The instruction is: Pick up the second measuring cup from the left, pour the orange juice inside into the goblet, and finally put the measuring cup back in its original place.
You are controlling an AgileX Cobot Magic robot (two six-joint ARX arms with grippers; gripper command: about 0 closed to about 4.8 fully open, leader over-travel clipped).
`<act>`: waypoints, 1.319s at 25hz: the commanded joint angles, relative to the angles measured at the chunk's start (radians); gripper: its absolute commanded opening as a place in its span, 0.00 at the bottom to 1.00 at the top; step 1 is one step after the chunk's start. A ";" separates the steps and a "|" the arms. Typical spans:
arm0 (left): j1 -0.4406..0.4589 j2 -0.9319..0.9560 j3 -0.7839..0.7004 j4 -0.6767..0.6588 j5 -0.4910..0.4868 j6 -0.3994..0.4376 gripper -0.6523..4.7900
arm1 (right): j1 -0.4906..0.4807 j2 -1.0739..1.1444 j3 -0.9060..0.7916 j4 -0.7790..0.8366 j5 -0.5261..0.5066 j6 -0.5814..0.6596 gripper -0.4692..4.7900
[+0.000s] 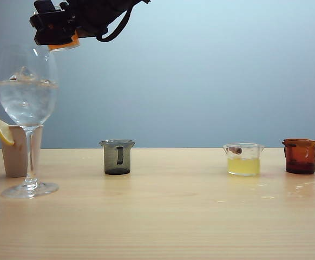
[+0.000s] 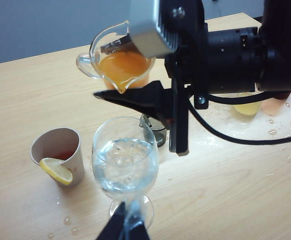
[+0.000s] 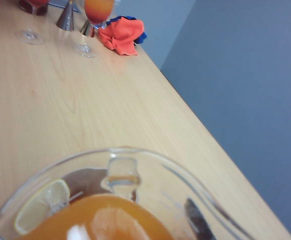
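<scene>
**A:** So where's the second measuring cup (image 2: 121, 64) right now?

**B:** Up in the air, right above the goblet (image 1: 27, 103). The right gripper (image 2: 116, 71) is holding it around the body, one finger (image 2: 116, 46) on each side. The cup's tipped, its pouring lip aimed down at the goblet's mouth, so its long axis leans off vertical. The orange juice (image 2: 123, 66) has pooled up against the lip.

**A:** Any labels or writing on anything?

**B:** Nope, can't read any.

**A:** What's in the other containers?

**B:** The goblet has clear liquid with ice. Next to it there's a paper cup (image 2: 58, 150) with a lemon slice (image 2: 56, 170) on its rim. Then a smoky grey cup (image 1: 117, 157), I can't tell what's in it, a clear cup (image 1: 243, 159) with pale yellow liquid, and an amber cup (image 1: 300, 156) far right.

**A:** And the left gripper (image 2: 126, 226)?

**B:** Up above the table, fingers close together with nothing between their tips. It's not squeezing anything.
</scene>
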 commanded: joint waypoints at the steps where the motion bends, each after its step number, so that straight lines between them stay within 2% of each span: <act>1: 0.001 0.000 0.001 0.012 0.001 0.000 0.11 | 0.003 -0.009 0.007 0.030 0.022 -0.043 0.39; 8: 0.001 0.000 0.001 0.012 0.001 0.000 0.11 | 0.003 -0.010 0.007 0.060 0.022 -0.105 0.39; 14: 0.001 0.000 0.001 0.012 0.001 0.000 0.11 | 0.005 -0.010 0.007 0.060 0.022 -0.221 0.39; 19: 0.001 0.000 0.001 0.012 0.001 0.000 0.11 | 0.010 -0.010 0.007 0.084 0.027 -0.265 0.39; 23: 0.001 0.000 0.001 0.012 0.001 0.000 0.11 | 0.028 -0.010 0.007 0.090 0.056 -0.361 0.39; 33: 0.001 0.000 0.001 0.012 0.001 0.000 0.11 | 0.033 -0.010 0.007 0.089 0.063 -0.419 0.39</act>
